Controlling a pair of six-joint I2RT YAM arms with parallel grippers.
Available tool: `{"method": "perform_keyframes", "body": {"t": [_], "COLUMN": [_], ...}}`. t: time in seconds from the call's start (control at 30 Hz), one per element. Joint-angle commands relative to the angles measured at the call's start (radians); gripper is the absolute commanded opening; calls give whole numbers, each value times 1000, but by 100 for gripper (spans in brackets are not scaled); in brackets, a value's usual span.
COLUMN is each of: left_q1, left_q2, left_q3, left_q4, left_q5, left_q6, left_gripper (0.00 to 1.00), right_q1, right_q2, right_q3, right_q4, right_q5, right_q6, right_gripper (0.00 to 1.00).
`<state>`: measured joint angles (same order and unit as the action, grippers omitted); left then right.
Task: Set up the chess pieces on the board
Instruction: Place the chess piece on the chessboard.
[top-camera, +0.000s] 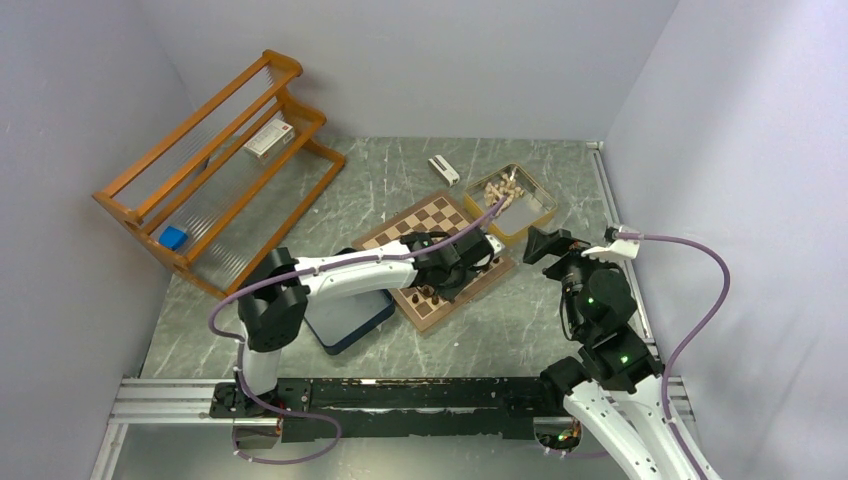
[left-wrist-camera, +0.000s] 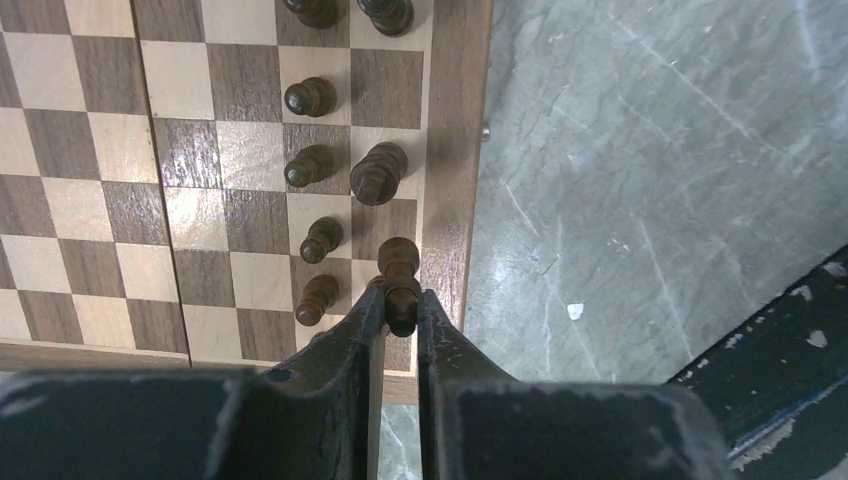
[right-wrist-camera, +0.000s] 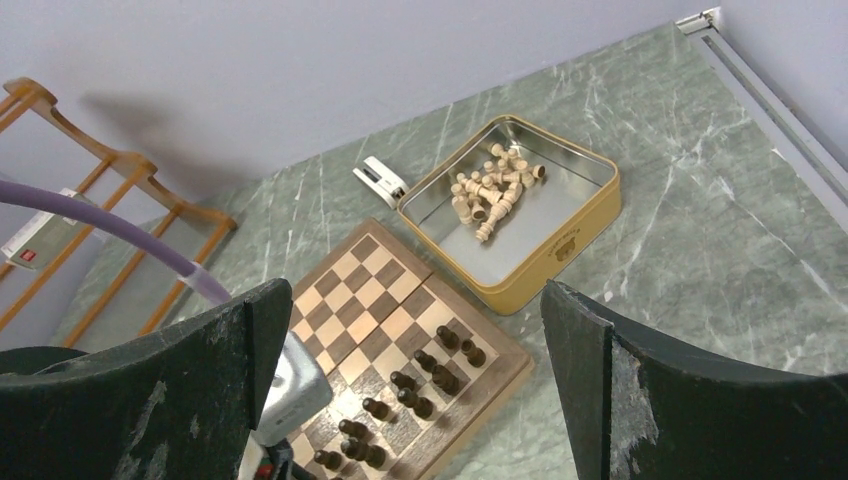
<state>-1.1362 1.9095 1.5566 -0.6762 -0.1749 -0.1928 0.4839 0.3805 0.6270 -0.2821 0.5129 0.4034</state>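
The board (top-camera: 425, 218) lies mid-table, with several dark chess pieces (top-camera: 428, 296) in two rows along its near right edge. My left gripper (top-camera: 462, 270) hangs over that edge. In the left wrist view the left gripper (left-wrist-camera: 400, 300) is shut on the head of a dark piece (left-wrist-camera: 400, 268) over an edge-row square by the board's (left-wrist-camera: 100, 150) corner. Other dark pieces (left-wrist-camera: 378, 173) stand beyond it. I cannot tell if the held piece touches the board. My right gripper (top-camera: 545, 245) is open and empty, raised right of the board. The right wrist view looks across at the board (right-wrist-camera: 365, 290) and the pieces (right-wrist-camera: 420, 375).
A yellow-sided tin (top-camera: 535, 212) with pale beige pieces (top-camera: 500, 190) stands just beyond the board's right corner; the tin also shows in the right wrist view (right-wrist-camera: 560, 245). A dark blue box (top-camera: 345, 318) lies under the left arm. A wooden rack (top-camera: 215, 160) stands back left. A small white object (top-camera: 443, 170) lies behind the board.
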Motion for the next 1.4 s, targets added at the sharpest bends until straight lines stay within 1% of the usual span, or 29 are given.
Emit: {"method": "perform_keyframes", "body": {"t": [0.0,0.3,0.73,0.8,0.9,0.97,1.3,1.37], "left_q1": [-5,-5,-5,-5,-5,-5,-5,-5], "left_q2": [36,54,88,88,85,85,78,67], "left_q3": [20,14,29,29,30,30,48,45], "left_q4": [5,8,-2,-1,-1,-1,-7,3], "left_q5": [-32,-45,-46,-46,-54,-58,-75,-73], "left_q6": [20,22,27,29,28,27,25,24], "left_gripper": [12,14,20,22,30,33,38,40], "right_q1": [1,1,1,1,1,1,1,1], "right_q2": [-20,-22,-22,-20,-20,-19,-16,-17], "right_q3": [-8,-5,-9,-6,-7,-9,-15,-15], "right_q4": [-1,5,9,9,11,14,15,13], "right_q5": [18,19,17,17,16,14,7,7], "right_q6": [-8,-18,-21,-24,-27,-28,-26,-21], "right_gripper": [100,100,100,100,100,100,100,100]}}
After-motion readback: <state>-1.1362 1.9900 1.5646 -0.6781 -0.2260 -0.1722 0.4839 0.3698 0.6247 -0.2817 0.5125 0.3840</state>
